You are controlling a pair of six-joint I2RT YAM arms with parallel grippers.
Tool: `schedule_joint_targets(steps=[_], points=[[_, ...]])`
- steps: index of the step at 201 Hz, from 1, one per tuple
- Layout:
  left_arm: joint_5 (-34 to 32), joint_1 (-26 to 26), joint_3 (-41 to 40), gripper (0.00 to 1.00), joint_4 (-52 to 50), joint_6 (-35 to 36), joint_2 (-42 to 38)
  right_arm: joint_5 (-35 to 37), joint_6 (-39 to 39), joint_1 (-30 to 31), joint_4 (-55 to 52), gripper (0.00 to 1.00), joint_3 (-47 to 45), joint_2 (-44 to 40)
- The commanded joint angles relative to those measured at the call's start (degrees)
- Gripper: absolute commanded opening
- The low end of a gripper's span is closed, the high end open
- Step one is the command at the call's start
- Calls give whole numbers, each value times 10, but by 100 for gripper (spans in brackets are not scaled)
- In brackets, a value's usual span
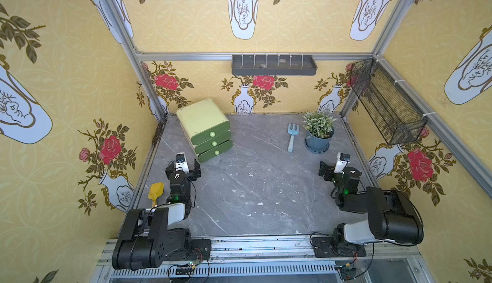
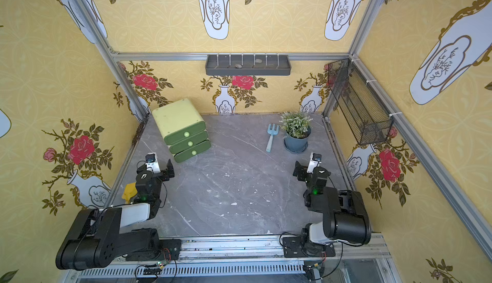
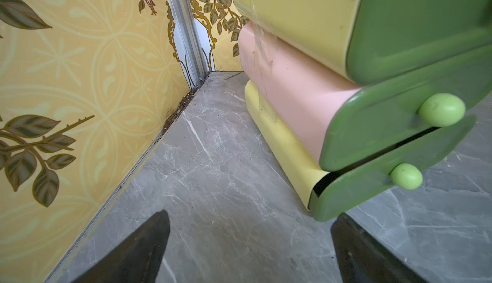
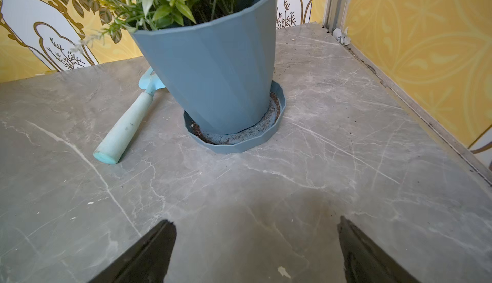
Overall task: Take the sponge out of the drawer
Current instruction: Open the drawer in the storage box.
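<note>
A small cabinet [image 1: 203, 119] [image 2: 179, 118] with three dark green drawer fronts and pale green knobs stands at the back left of the grey marble table [image 1: 253, 188]. The upper two drawers [image 1: 213, 143] are pushed in; the bottom one is slightly open. In the left wrist view the bottom drawer front [image 3: 372, 191] shows a thin dark gap at its case. The sponge is hidden. My left gripper [image 1: 183, 166] [image 2: 155, 168] [image 3: 253, 215] hovers open and empty just in front of the cabinet's lower corner. My right gripper [image 1: 339, 168] [image 2: 312, 170] [image 4: 255, 220] is open and empty over bare table, facing the plant pot.
A blue plant pot [image 1: 318, 138] [image 4: 213, 82] on a saucer and a light blue hand fork [image 1: 292, 136] [image 4: 125, 127] sit at the back right. A yellow scoop [image 1: 155, 191] lies by the left wall. A grey shelf [image 1: 274, 66] and a wire basket [image 1: 386, 106] hang on the walls.
</note>
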Motion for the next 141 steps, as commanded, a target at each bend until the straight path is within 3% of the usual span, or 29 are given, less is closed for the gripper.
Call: schedule_joint_targets(steps=[1,106,141], points=[[-2,0,3,100,10,1,4,-2,-2,-1,34,97,0,-1],[-2,0,0,100,12,1,3,-18,11,-17,23,97,8,3],[-8,0,-18,100,40,1,-15,15,8,-6,23,98,3,-10]])
